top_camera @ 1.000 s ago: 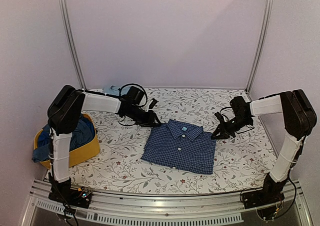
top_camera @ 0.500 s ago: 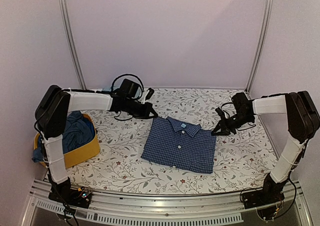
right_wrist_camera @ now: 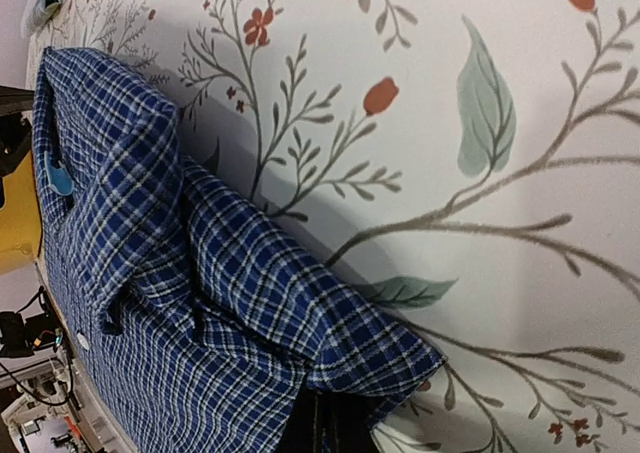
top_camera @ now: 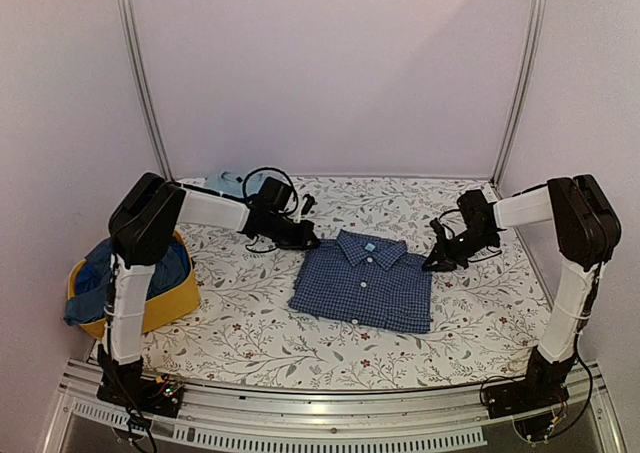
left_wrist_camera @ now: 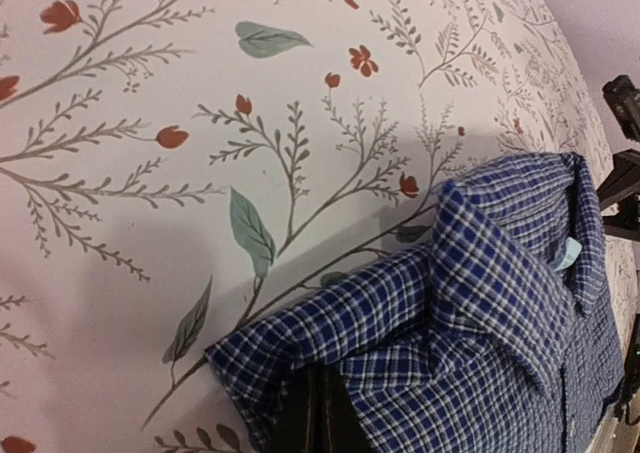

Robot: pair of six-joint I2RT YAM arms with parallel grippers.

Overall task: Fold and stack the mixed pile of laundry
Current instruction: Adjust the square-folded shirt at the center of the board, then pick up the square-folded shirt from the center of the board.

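A table [top_camera: 250, 323] with a floral cover, seen from above, with two robot arms reaching in from the left and right sides. A navy-and-white checked shirt [top_camera: 368, 281] lies folded in a neat rectangle at the middle of the table. It is front side up, with its collar toward the far wall and a small light blue label showing inside the collar. White buttons run down its centre.

The left pincer [top_camera: 305, 240] is at the shirt's far left shoulder corner, low on the table. In the left wrist view its dark fingers [left_wrist_camera: 300, 428] are pressed together with the checked corner pinched between them. The cloth bunches slightly around the tips.

The right pincer [top_camera: 433, 263] is at the far right shoulder corner. In the right wrist view its fingers [right_wrist_camera: 345, 433] are likewise pressed together on that corner, with the fabric folded over them (only the very tips show at the frame's lower edge).

At the table's left edge stands a yellow basket [top_camera: 170, 308] holding crumpled blue clothes [top_camera: 160, 263], some of which hang over its near left rim. A light blue garment [top_camera: 225, 183] lies at the far left of the table against the back wall, partly hidden behind the left arm and its looped cable. It is well apart from the shirt.

Pale walls and two metal uprights enclose the space.
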